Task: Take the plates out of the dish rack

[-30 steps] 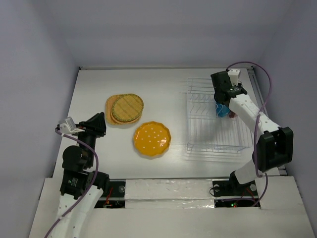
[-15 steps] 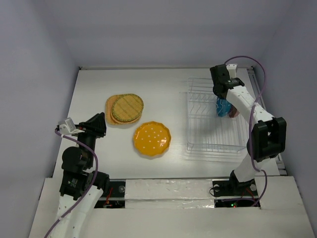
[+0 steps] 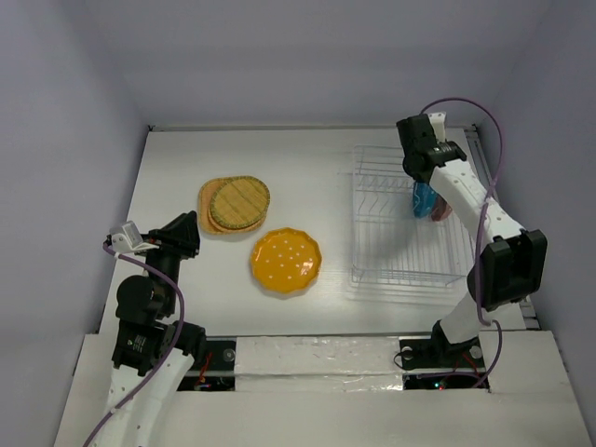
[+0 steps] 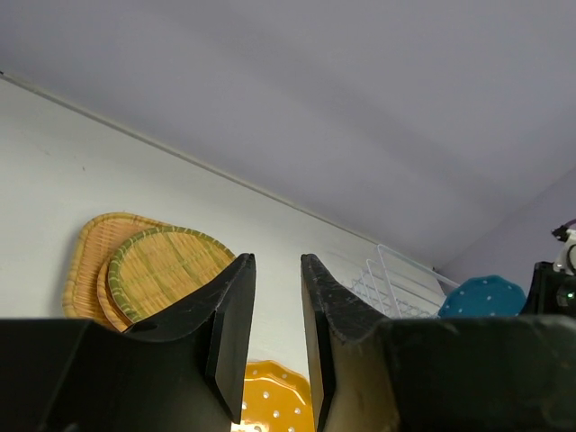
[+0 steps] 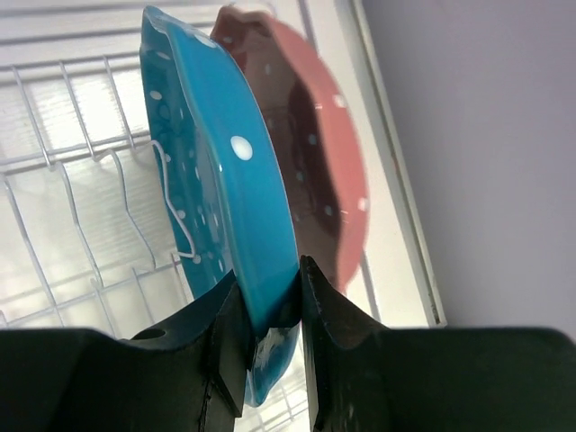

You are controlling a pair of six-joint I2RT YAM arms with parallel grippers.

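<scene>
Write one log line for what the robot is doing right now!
right gripper: shut on blue plate | upright at dish rack | pink plate: beside it | left gripper: open, empty

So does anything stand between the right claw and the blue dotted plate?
Nothing: the right claw is shut on the rim of the blue dotted plate. The pink dotted plate stands close beside it.

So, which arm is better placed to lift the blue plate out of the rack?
The right. The right gripper is closed on the rim of the blue plate, which stands in the dish rack. The left gripper is open and empty, far across the table, near the woven plates.
</scene>
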